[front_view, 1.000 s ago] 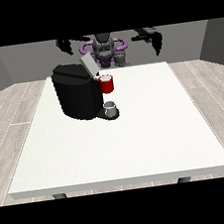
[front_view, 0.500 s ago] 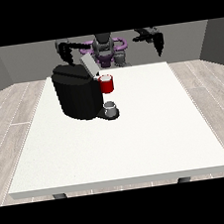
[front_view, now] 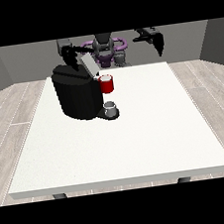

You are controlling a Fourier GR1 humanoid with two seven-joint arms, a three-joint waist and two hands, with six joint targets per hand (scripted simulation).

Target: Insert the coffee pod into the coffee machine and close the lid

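— Counting what? One coffee machine (front_view: 77,96) near the table's (front_view: 138,145) far left corner, lid (front_view: 89,65) tilting up; one red thing at the machine (front_view: 107,83); one grey thing (front_view: 110,107) below.
— Hands? Two, hovering: view's left (front_view: 68,55), view's right (front_view: 158,42); fingers too small for telling.

Coffee machine (front_view: 78,96) on table (front_view: 138,140), left-rear area.
Cup (front_view: 111,108) on the machine's base at its right; robot (front_view: 106,47) behind the table's far edge.

Robot, front view. Both arms raised at shoulder height, reaching forward. Hand at the view's left (front_view: 68,53): black, hanging down from its wrist. Hand at the view's right (front_view: 158,43): black, likewise pointing down, well apart from the other.
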